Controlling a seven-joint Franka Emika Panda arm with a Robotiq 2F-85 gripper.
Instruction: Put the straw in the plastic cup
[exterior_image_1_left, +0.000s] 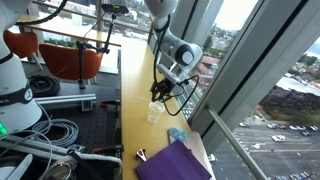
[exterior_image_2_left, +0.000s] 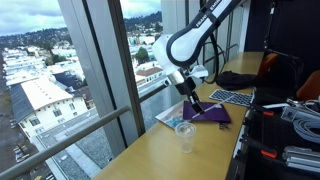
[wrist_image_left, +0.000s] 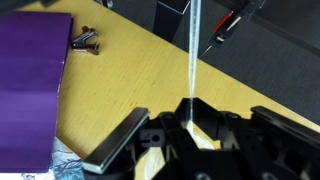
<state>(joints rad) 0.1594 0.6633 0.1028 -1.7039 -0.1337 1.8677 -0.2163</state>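
Observation:
In the wrist view a thin straw (wrist_image_left: 192, 60) runs straight out from between my fingers, and my gripper (wrist_image_left: 190, 108) is shut on its end. It looks pale here against the wooden table (wrist_image_left: 120, 80). In the first exterior view the gripper (exterior_image_1_left: 162, 90) (exterior_image_2_left: 186, 88) appears above the small clear plastic cup (exterior_image_1_left: 154, 113) (exterior_image_2_left: 186, 137), which stands upright on the table. The straw (exterior_image_2_left: 192, 100) sticks out from the gripper away from the cup. Its tip has not entered the rim. The gripper body partly hides the cup in the wrist view.
A purple folder (exterior_image_1_left: 175, 160) (exterior_image_2_left: 208, 115) (wrist_image_left: 30, 80) lies near the cup, with a small pale-blue sheet (exterior_image_1_left: 177, 134) beside it. A small metal clip (wrist_image_left: 85, 40) lies on the table, and a red-and-black clamp is on the dark rig beside it. A window rail (exterior_image_2_left: 100, 125) runs along the table's edge.

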